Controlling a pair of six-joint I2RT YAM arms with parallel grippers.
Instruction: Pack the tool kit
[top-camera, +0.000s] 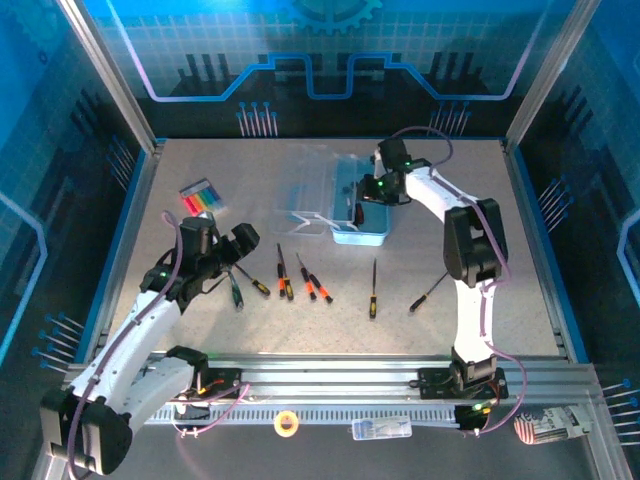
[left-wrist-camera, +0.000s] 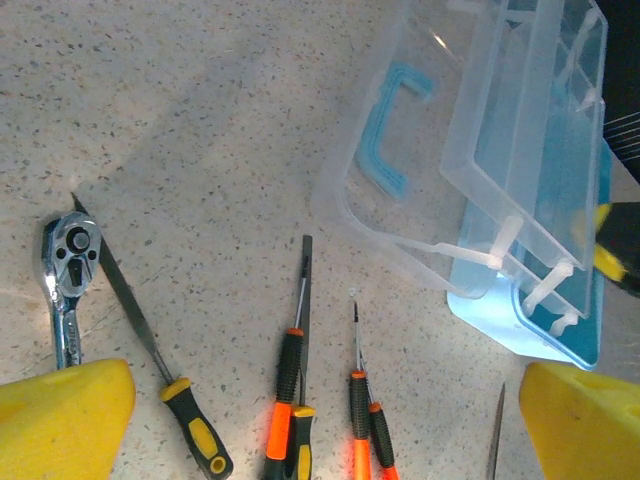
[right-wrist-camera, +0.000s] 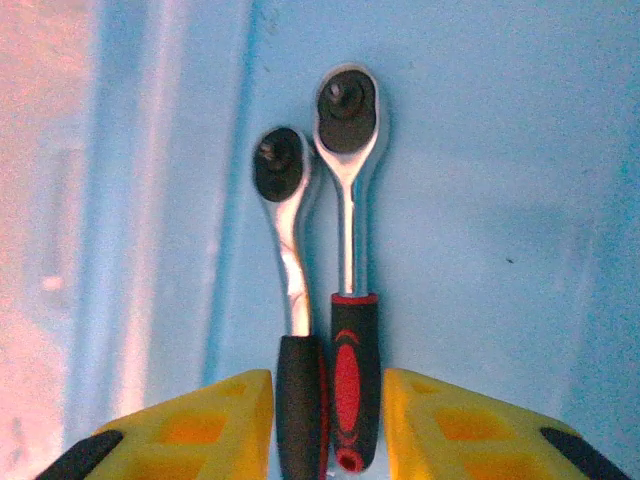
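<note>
The tool kit box has a blue base and lies open at mid-table, its clear lid folded out to the left. My right gripper reaches down into the base. Its yellow fingers stand slightly apart on either side of a red-and-black ratchet that rests on the blue floor. A wavy second ratchet shape lies against it, perhaps a reflection. My left gripper hangs wide open over loose screwdrivers, holding nothing. A chrome ratchet lies in front of it.
Several screwdrivers are spread in a row across the near table, two more further right. A fan of coloured bits sits at the back left. The box and lid lie just beyond the left gripper.
</note>
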